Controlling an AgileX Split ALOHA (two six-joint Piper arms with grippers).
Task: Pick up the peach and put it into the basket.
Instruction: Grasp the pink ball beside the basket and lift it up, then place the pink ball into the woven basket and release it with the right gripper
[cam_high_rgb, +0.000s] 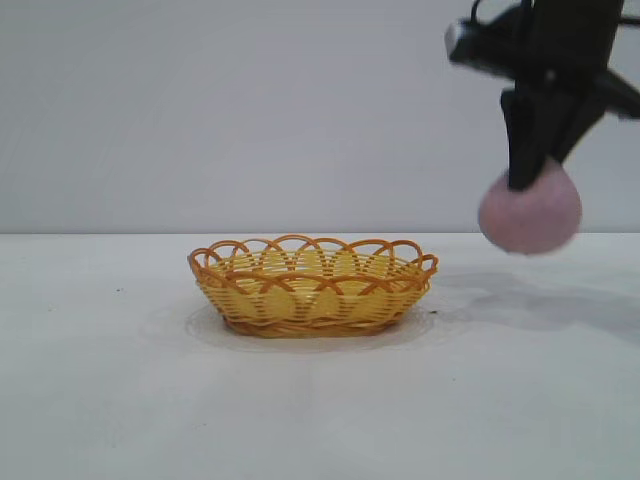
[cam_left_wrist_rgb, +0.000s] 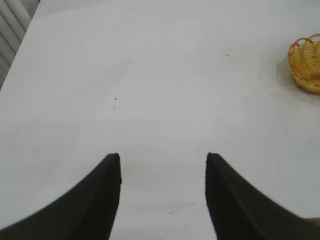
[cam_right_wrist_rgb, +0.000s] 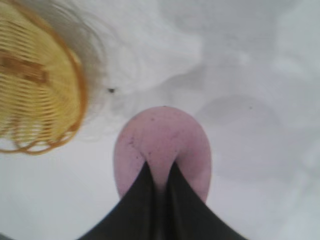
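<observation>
Hanging at the upper right of the frame, the right hand (cam_high_rgb: 532, 180) pinches the dull pinkish rounded peach (cam_high_rgb: 530, 212) clear above the white counter (cam_high_rgb: 100, 400), right of the yellow woven basket (cam_high_rgb: 313, 285); the left hand (cam_left_wrist_rgb: 162, 172) sits unclenched, holding nothing

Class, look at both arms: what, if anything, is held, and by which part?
The right gripper holds the peach pinched at its top, clear of the table. The left gripper holds nothing.

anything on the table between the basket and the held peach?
Nothing: bare white table between the basket and the peach pinched in the right claw. The exterior and right wrist views both show it.
</observation>
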